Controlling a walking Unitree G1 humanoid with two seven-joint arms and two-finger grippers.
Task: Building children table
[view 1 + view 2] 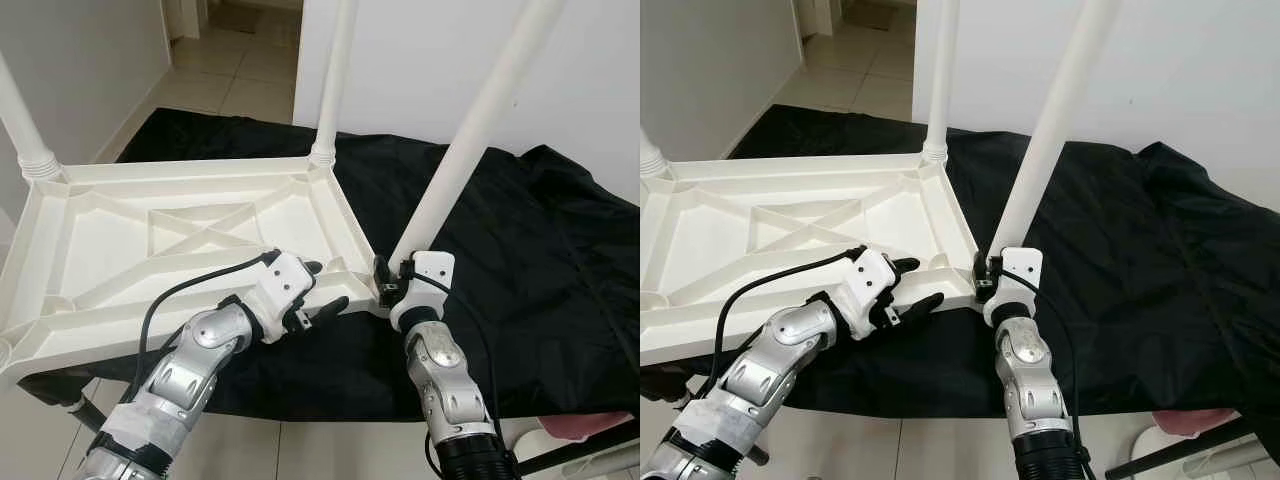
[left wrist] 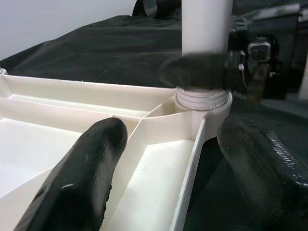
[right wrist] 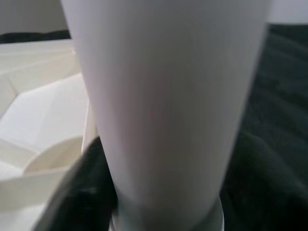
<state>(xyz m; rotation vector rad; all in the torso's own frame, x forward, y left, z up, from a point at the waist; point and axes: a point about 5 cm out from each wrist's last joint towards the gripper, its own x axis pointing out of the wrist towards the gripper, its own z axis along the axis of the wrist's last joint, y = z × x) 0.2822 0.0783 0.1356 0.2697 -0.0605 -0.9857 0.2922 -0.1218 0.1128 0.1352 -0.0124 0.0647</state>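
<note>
The white plastic table top (image 1: 150, 250) lies upside down on a black cloth. Two white legs stand in its far corners (image 1: 22, 125) (image 1: 335, 80). A third leg (image 1: 470, 140) leans to the right out of the near right corner socket (image 2: 204, 98). My right gripper (image 1: 386, 273) is shut on the base of this leg, and one of its fingers (image 2: 202, 70) wraps the leg just above the socket. My left gripper (image 1: 326, 287) is open and straddles the table's near rim just left of that corner, one finger (image 2: 82, 178) inside the rim and one outside.
The black cloth (image 1: 540, 250) covers a low bed-like surface extending to the right. A white wall (image 1: 420, 60) stands right behind the table. A tiled floor and a doorway (image 1: 235, 50) lie at the far left. Something pink (image 1: 590, 425) sits at the bottom right.
</note>
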